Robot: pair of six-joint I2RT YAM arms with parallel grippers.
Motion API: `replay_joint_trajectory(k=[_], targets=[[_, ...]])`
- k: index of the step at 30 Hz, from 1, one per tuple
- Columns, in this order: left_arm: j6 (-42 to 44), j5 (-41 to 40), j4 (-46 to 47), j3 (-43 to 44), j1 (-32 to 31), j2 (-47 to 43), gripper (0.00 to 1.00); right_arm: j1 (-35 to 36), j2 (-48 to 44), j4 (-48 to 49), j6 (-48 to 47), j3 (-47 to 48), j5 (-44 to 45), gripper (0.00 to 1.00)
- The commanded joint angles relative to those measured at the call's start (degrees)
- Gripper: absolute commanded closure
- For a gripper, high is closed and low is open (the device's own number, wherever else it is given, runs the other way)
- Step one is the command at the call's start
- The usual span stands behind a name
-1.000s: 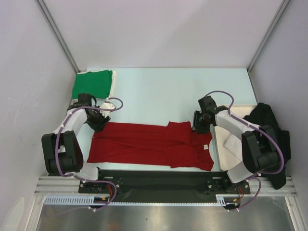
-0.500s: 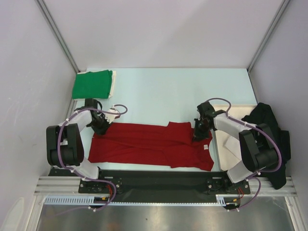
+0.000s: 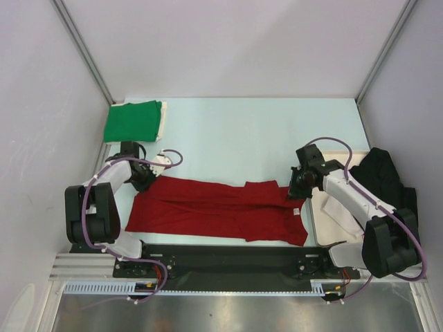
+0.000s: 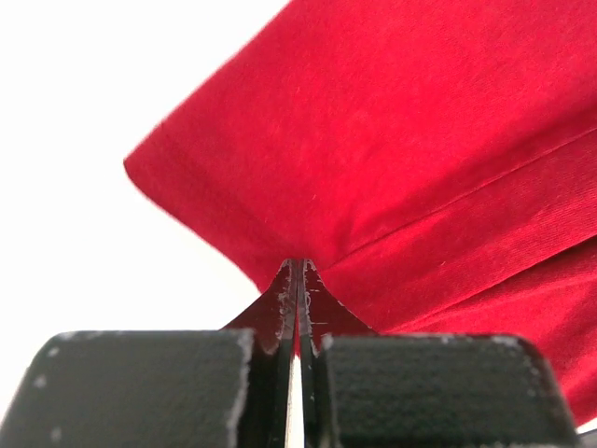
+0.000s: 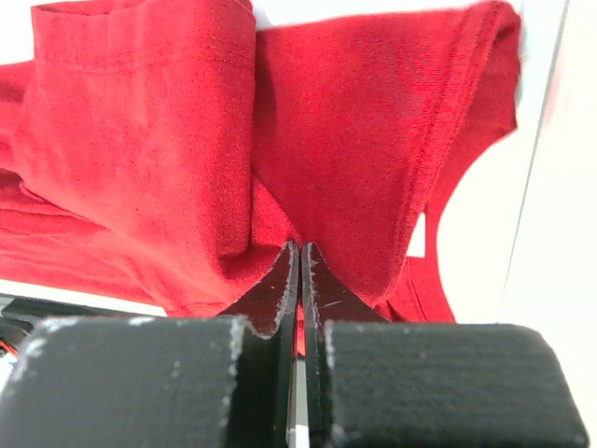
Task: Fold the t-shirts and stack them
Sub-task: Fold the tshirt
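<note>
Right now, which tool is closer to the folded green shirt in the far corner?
Left. The left tool pinches a corner of the red shirt, just in front of the green shirt; the right tool grips the red shirt's opposite end, far to the right.

Open tabletop (image 3: 242,131) beyond red t-shirt (image 3: 214,211); green t-shirt (image 3: 131,121) blocks far-left corner; board (image 3: 318,221), black garment (image 3: 384,173) crowd right edge.
</note>
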Motion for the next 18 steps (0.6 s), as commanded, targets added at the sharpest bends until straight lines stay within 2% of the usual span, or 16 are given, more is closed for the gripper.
replay_joint_trajectory(k=[1, 3, 4, 7, 12, 18], targets=[[2.34, 0.25, -1.68, 2.03, -0.11, -2.22, 1.00, -0.49, -1.96, -3.70, 1.01, 0.58, 1.36, 1.00], [3.57, 1.30, -4.50, 2.04, -0.20, -2.49, 0.87, -0.40, -2.23, -2.30, 1.19, 0.58, 0.49, 1.00], [3.93, 1.74, -5.11, 1.86, -0.29, -3.36, 0.71, -0.49, -2.23, -1.60, 1.62, 0.41, -0.56, 1.00], [6.04, 2.71, -5.13, -0.32, -0.90, -6.69, 0.54, -0.49, -1.27, 0.43, 1.80, 0.75, -1.98, 1.00], [10.95, -0.44, -3.89, -1.39, -1.78, -7.07, 0.52, -0.40, 0.93, 1.83, 1.10, 1.63, -2.24, 1.00], [19.83, -11.43, -3.72, -3.15, -1.69, -4.86, 0.53, -0.49, 1.90, 2.36, 0.75, 3.04, -2.86, 1.00]])
